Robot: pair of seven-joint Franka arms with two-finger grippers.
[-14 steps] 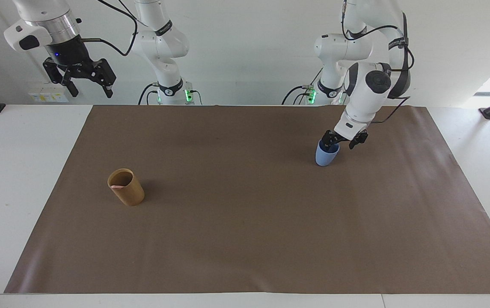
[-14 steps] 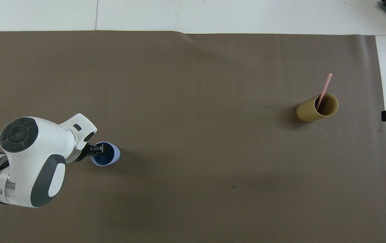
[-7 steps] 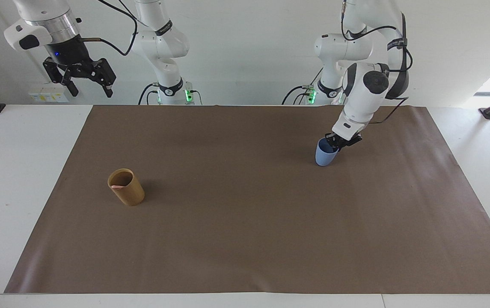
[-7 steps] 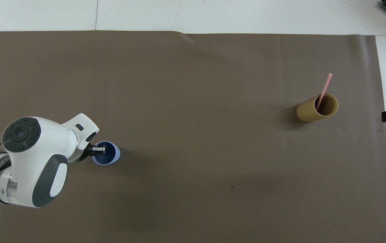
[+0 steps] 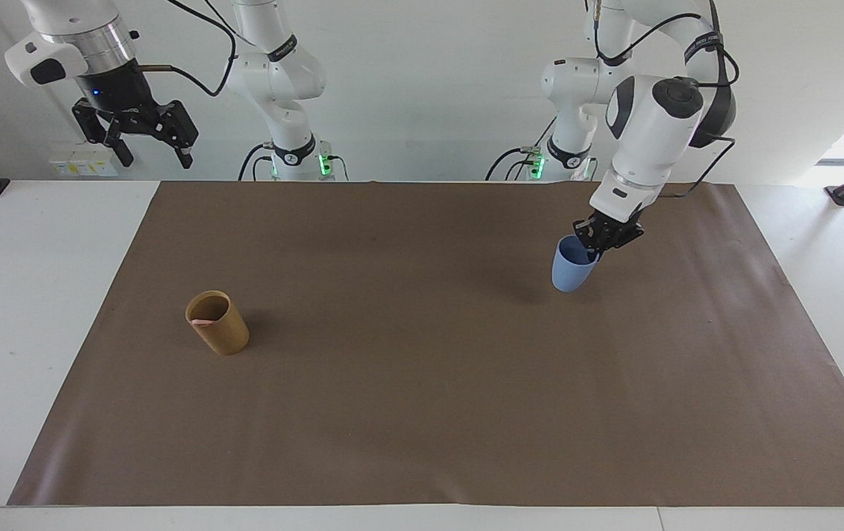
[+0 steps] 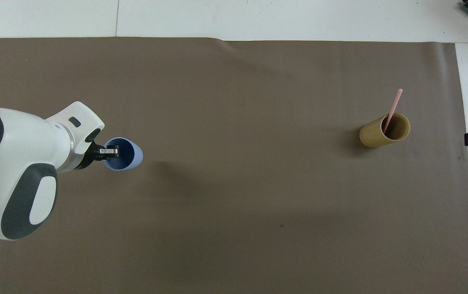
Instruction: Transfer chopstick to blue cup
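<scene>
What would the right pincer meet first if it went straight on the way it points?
The right pincer hangs open, pointing down, off the mat at the right arm's end. Straight down it would likely meet bare white table; depth is unclear.

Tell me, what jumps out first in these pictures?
The left gripper pinches the rim of the blue cup and holds it roughly upright just above the brown mat, at the left arm's end of the table. At the right arm's end, a pink chopstick pokes out of a tan holder. The right gripper waits open, high over the table's edge.
</scene>
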